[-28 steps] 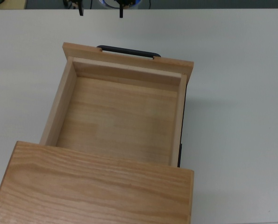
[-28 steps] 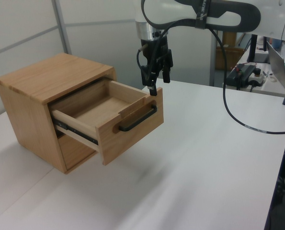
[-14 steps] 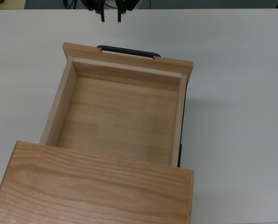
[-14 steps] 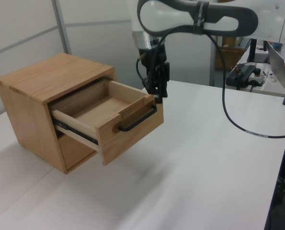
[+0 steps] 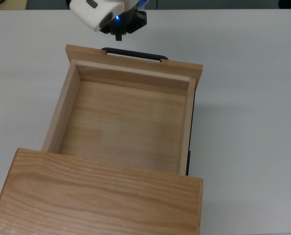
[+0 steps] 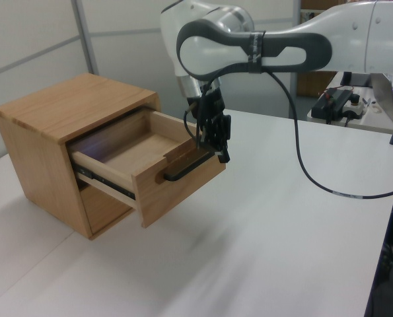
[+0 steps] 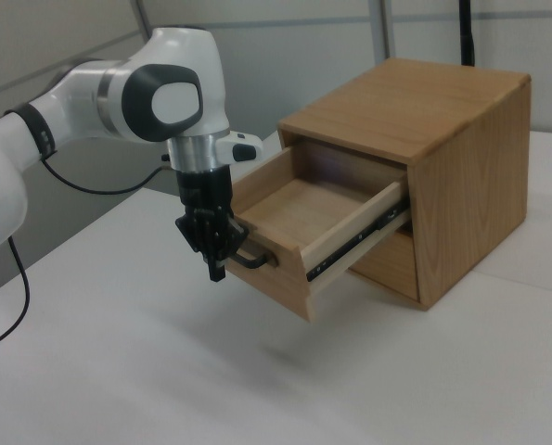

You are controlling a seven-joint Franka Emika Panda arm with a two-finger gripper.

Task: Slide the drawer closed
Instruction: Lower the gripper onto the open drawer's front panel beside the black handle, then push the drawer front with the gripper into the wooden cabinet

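- Pictured now: drawer pulled well out of the cabinet on the white desk; tray empty, black handle facing away from the cabinet.
- Lowered over the last second: hand, down from above the front panel to handle level; seen a second ago with fingers spread in the left view, half a second ago nearly drawn in.
- Now hanging just in front of the handle in the left view and the right view; touching or only just beside, impossible to say; fingers apparently pressed together and pointing down, pinching nothing.
- Unchanged across the second: drawer itself, at the same extension in the top view, slide rail exposed along its side.
- Glimpsed at the top view's upper edge: wrist and hand, just beyond the handle.
- Taken to mean: approach finished, push not yet begun; whole closing travel left to cover.
- Likely needed next: steady press on the front panel, straight toward the cabinet along the rail; off-centre contact apt to skew the drawer or shift the cabinet on the desk.
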